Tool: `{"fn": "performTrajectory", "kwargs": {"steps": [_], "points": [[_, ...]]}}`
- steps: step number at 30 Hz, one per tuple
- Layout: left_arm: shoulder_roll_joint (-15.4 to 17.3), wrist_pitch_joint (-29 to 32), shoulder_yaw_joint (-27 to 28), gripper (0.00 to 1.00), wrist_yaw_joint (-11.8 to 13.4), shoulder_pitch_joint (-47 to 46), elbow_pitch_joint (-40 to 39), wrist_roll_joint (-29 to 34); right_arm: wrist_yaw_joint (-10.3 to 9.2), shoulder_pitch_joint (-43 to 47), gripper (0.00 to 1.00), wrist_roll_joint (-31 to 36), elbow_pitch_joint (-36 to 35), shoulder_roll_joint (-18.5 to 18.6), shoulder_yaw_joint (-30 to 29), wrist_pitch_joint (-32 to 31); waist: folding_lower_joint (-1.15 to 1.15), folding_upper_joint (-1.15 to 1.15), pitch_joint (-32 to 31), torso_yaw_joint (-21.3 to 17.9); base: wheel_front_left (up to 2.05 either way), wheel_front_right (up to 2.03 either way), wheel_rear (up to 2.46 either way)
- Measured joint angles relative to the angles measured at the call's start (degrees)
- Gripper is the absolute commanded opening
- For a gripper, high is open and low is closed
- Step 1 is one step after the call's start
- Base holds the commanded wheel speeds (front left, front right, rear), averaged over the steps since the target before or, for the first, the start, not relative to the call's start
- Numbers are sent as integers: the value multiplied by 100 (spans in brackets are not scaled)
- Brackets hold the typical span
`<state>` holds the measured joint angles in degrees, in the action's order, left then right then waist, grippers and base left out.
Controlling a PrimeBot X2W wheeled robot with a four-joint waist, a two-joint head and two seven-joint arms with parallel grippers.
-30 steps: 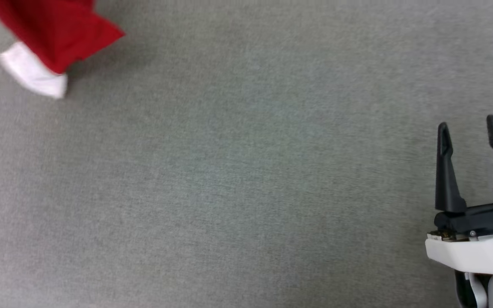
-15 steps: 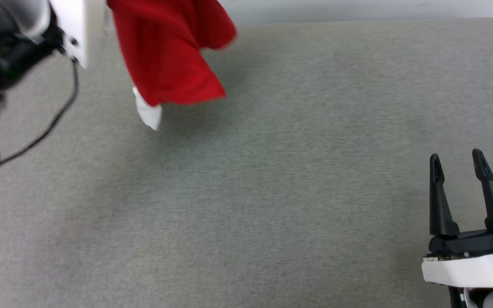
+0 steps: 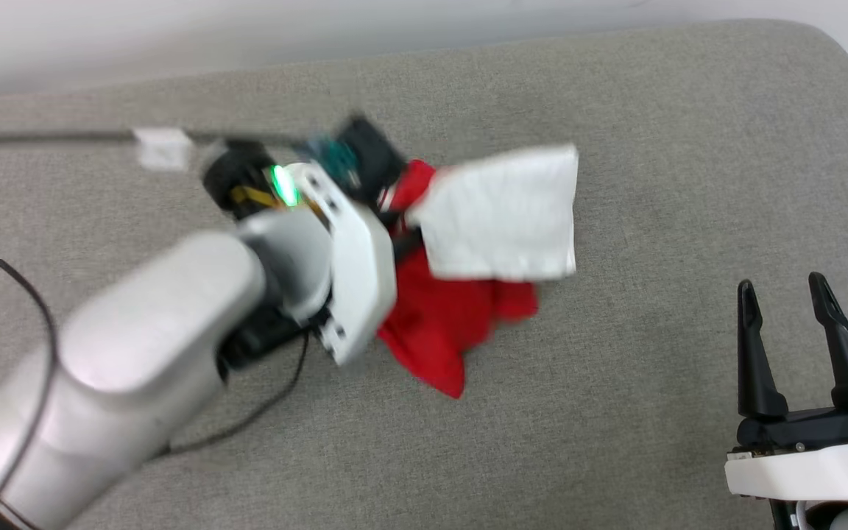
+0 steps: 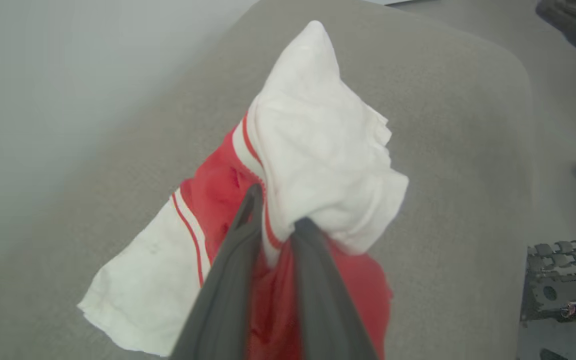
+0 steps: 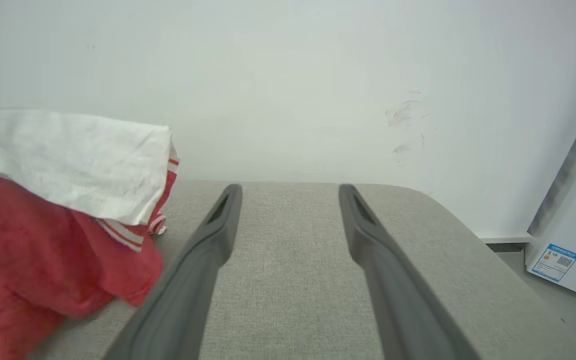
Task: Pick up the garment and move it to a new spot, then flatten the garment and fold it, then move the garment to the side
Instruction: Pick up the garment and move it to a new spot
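Cloth by the white sleeve (image 4: 318,140) is pinched tight in the left end effector (image 4: 278,210). The garment (image 3: 461,324) hangs from it in a bunch over the middle of the gray cushion (image 3: 615,456). Its red tip is low and may be touching. To do this well, I think the left arm (image 3: 137,353) should go down slowly and let go only when most of the cloth lies down, so it does not pile up. The right end effector (image 3: 781,287) is wide open, well apart, holding nothing.
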<state>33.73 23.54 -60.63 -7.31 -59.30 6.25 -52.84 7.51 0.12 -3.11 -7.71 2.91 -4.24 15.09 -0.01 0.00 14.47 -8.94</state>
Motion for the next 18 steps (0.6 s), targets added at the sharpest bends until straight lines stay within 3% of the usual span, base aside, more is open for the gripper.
{"fn": "performTrajectory", "kwargs": {"steps": [7,16,17,18], "points": [[-548,-79,-955,0,-1,928,479,108,0,-3,100,24,65,0,-4,0,0,0,68,-9,0,0,0],[-991,-415,-1214,0,-4,1577,916,81,0,-8,100,59,144,-1,-23,0,0,0,48,79,0,0,0],[-1040,-594,-1176,99,-8,1608,976,66,0,-3,100,60,157,0,-29,0,0,0,22,93,0,0,0],[-1093,-809,-1110,100,-8,1628,1023,75,0,4,100,65,169,0,-31,0,1,0,-11,110,0,0,0]]}}
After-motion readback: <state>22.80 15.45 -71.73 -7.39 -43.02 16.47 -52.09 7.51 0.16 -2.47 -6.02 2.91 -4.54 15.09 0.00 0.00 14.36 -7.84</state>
